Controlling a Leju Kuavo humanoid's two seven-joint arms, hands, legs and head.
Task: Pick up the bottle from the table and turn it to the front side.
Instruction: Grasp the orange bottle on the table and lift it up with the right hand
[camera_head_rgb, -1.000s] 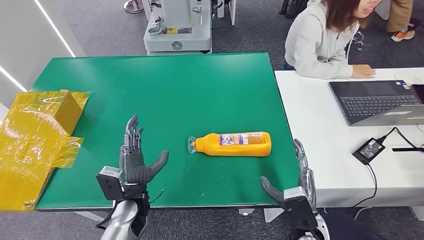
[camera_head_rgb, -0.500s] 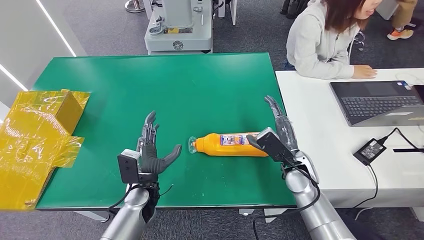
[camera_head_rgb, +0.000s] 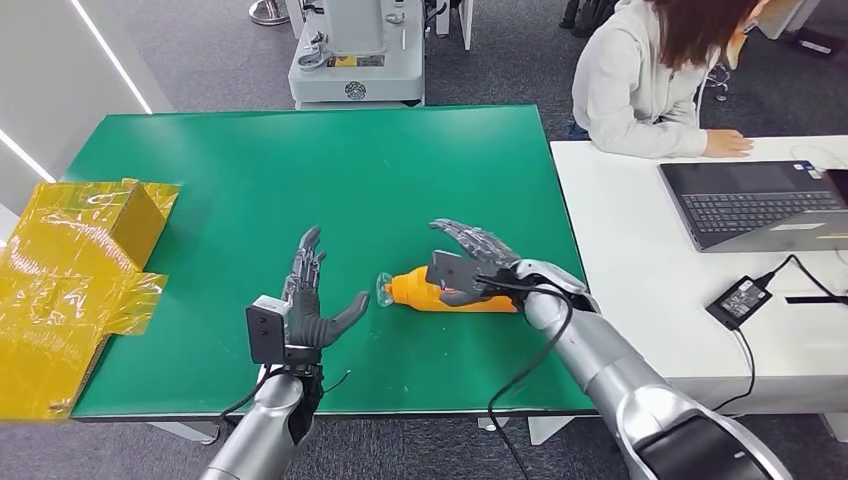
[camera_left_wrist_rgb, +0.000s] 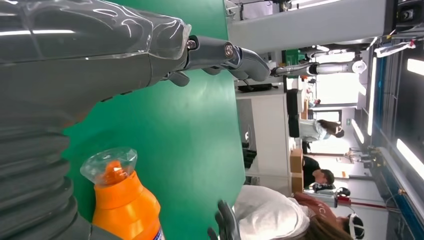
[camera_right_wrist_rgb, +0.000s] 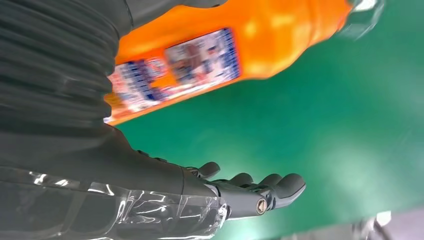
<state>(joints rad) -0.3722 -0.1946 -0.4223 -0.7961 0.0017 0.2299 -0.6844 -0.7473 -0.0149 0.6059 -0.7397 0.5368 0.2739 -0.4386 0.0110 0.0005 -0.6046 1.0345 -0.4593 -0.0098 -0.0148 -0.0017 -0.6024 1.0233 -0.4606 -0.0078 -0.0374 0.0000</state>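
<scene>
The big green flat counter (camera_head_rgb: 330, 190) takes up most of the room in front of the robot. Next to it on the right stands a white counter (camera_head_rgb: 650, 290) with a dark open laptop (camera_head_rgb: 750, 200) and a small black power brick (camera_head_rgb: 737, 301) on it. A person in a pale grey hooded top (camera_head_rgb: 640, 80) leans on that white counter. At the left edge of the green counter sits a crinkly yellow plastic-wrapped box (camera_head_rgb: 80, 270).

The orange plastic bottle with a clear cap (camera_head_rgb: 410, 290) lies on its side near the middle of the green counter, its cap pointing to the robot's left. Its blue and white label (camera_right_wrist_rgb: 175, 67) faces up.

The right hand (camera_head_rgb: 465, 265) is over the bottle's body, and its fingers (camera_head_rgb: 470, 238) are spread apart above it. I cannot tell if it touches the bottle. The left hand (camera_head_rgb: 310, 305) stands up just beside the cap, not touching it, with its fingers (camera_head_rgb: 305, 255) straight and apart, holding nothing.
</scene>
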